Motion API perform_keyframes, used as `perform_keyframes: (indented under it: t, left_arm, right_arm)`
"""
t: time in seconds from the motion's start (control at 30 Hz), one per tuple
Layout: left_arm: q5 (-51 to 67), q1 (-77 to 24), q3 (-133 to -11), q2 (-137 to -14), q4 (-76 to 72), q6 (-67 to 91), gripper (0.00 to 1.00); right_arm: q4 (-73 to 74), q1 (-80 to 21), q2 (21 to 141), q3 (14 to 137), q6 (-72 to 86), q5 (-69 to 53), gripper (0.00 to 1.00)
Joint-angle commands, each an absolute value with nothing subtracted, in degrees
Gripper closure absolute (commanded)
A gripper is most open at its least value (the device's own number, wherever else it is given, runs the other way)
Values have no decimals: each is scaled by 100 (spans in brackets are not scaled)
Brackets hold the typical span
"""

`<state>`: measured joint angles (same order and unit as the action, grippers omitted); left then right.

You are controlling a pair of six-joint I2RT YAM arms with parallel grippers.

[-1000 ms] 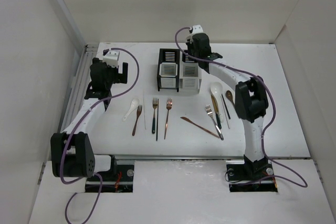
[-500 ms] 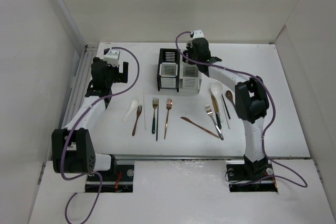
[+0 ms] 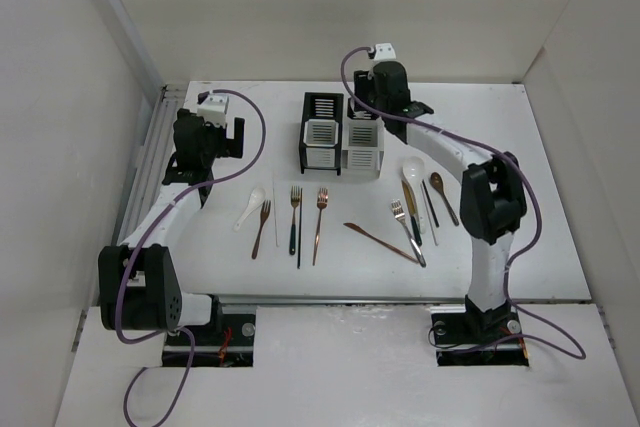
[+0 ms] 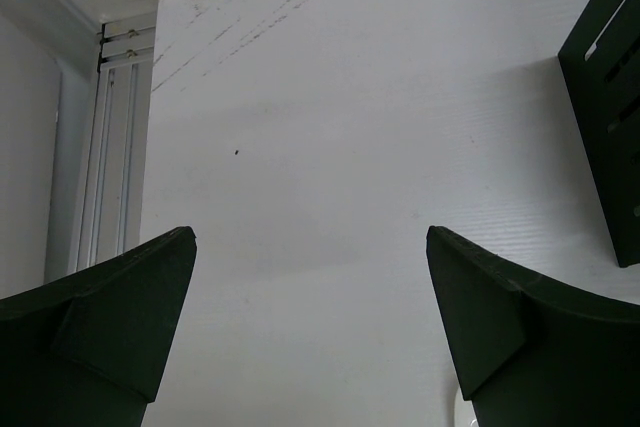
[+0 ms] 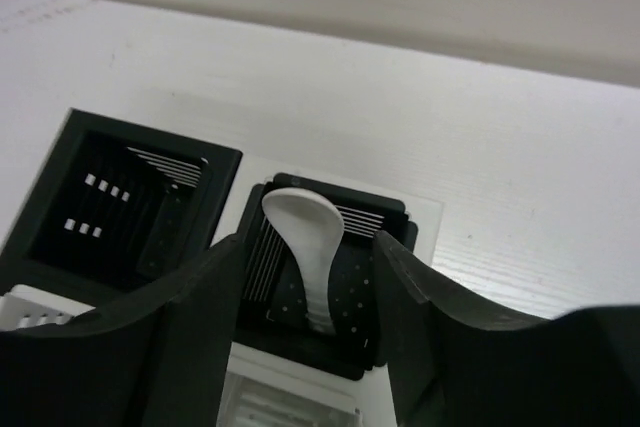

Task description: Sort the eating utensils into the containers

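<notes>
Now | right hand [image 5: 310, 247] straddles white spoon [image 5: 303, 222], clear both sides | in black container [image 5: 390, 212]

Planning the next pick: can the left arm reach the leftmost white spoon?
Probably yes: the left hand is open and empty, and that white spoon lies flat close by, with nothing between them.

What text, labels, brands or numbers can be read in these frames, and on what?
None: no readable text in any view.
Black holder and white holder: only slots, no print.
Copper fork and the other cutlery: too small to show any stamp.
White camera box on the right wrist: no legible marking.
</notes>
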<state>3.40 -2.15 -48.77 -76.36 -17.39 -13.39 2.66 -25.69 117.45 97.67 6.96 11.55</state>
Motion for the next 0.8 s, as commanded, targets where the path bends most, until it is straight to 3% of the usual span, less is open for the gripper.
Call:
perform_keyframes:
  t: [0.0, 0.03, 0.1, 0.17, 0.23, 0.27, 0.3, 0.33, 0.4, 0.47, 0.53, 0.77]
  left_arm:
    - [378, -220, -5115, -7550, -1986, -1415, 0]
    - [378, -220, -5115, -7550, -1986, -1415, 0]
    - [378, -220, -5115, -7550, -1986, -1415, 0]
    - [378, -220, -5115, -7550, -1986, -1415, 0]
    - [431, -220, -5115, -7550, -1986, -1415, 0]
    - [492, -220, -5115, -7602, -1986, -1415, 0]
    - [492, -220, -5115, -7603, -1986, -1415, 0]
    - [544, -220, -5115, -7603, -1986, -1415, 0]
    - [624, -220, -5177, -7664, -1986, -1415, 0]
    - [694, -220, -5177, -7664, -1986, -1415, 0]
    - [694, -325, -5177, -7664, -1986, -1476, 0]
    - [694, -501, -4983, -7498, -1986, -1661, 0]
  right_arm:
    - [114, -2584, 10777, 9888, 536, 1081, 39]
    - [166, -2584, 10610, 9688, 467, 1081, 35]
    - [534, -2584, 10065, 9441, 466, 1081, 17]
    - [1017, -2584, 9757, 9037, 466, 1081, 13]
    - [1939, -2531, 9475, 8755, 466, 1081, 17]
    - [2229, -2531, 9422, 8423, 466, 1081, 25]
    - [2659, -2531, 9309, 8229, 675, 1081, 48]
    - [2811, -2531, 9247, 8035, 790, 1081, 57]
    - [2961, -2479, 9132, 7472, 957, 740, 64]
    - [3146, -2479, 9132, 7199, 1203, 380, 62]
    - [3286, -2426, 9132, 6874, 1466, 378, 54]
    - [3296, -2364, 8878, 6302, 1828, 421, 53]
